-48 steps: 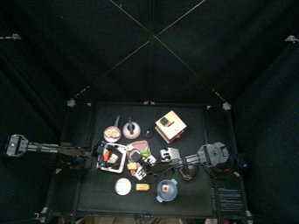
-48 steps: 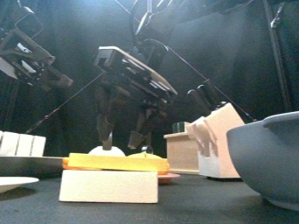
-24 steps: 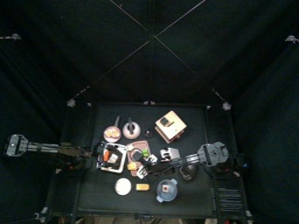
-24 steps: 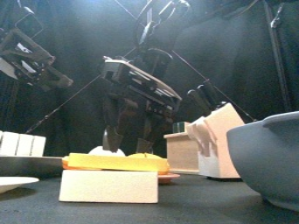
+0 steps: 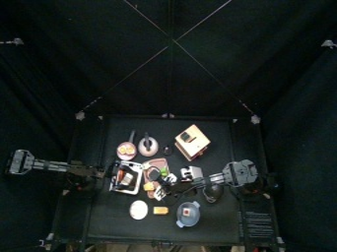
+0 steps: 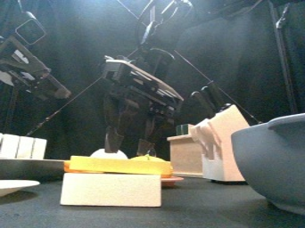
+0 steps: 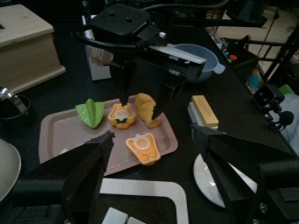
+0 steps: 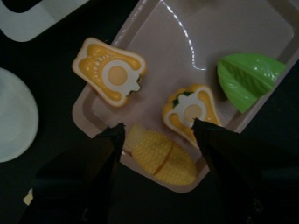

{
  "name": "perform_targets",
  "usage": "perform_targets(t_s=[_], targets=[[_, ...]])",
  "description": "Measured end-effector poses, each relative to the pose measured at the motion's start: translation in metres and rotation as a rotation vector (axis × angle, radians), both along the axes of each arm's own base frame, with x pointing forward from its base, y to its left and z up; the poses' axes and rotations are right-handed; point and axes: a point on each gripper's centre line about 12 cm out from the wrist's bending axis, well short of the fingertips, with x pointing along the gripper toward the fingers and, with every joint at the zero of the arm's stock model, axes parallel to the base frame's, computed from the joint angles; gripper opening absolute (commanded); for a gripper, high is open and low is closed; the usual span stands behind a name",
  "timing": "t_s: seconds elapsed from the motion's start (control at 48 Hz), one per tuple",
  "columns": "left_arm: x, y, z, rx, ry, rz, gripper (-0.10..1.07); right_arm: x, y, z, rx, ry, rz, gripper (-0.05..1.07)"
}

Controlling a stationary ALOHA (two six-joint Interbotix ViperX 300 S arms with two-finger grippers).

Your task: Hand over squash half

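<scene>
Right gripper (image 8: 158, 140) hangs wide open and empty with a yellow piece (image 8: 191, 108) sitting between its jaws on the pink tray (image 8: 216, 39), left gripper (image 7: 149, 171) open and empty too, so a sloppy close could grab the yellow piece (image 8: 162, 156).

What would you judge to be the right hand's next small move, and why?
Probably a short sideways shift of the right hand to bring it over the squash half, before it lowers. Its jaws stand open above the tray, but they bracket a yellow piece, while the squash half lies off to one side, untouched.
</scene>
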Motion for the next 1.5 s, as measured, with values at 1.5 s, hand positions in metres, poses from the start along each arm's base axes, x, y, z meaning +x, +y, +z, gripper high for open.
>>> perform_targets(t_s=[1.5], targets=[[0.073, -0.01, -0.041, 0.059, 0.438, 0.052, 1.03, -0.072, -0.061, 0.092, -0.088, -0.292, 0.034, 0.95]])
